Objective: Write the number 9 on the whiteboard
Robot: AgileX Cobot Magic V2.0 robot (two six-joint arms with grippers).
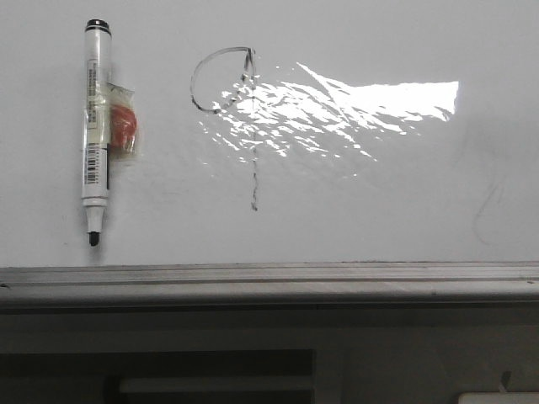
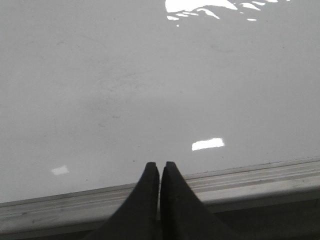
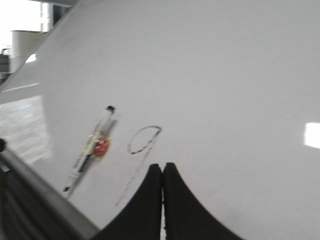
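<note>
The number 9 (image 1: 252, 143) is drawn in thin dark line on the whiteboard (image 1: 379, 202), a round loop at top and a long straight tail down. It also shows in the right wrist view (image 3: 142, 140). A white marker (image 1: 95, 126) with a red lump taped to it lies on the board left of the 9, its tip uncapped; it shows in the right wrist view too (image 3: 92, 145). My left gripper (image 2: 160, 166) is shut and empty over the board's lower rail (image 2: 250, 177). My right gripper (image 3: 163, 167) is shut and empty, above the board near the 9's tail.
A bright glare patch (image 1: 354, 105) crosses the 9 and the board's middle. A grey metal rail (image 1: 269, 282) runs along the board's lower edge. A faint grey curved smudge (image 1: 488, 206) marks the board at right. Neither gripper shows in the front view.
</note>
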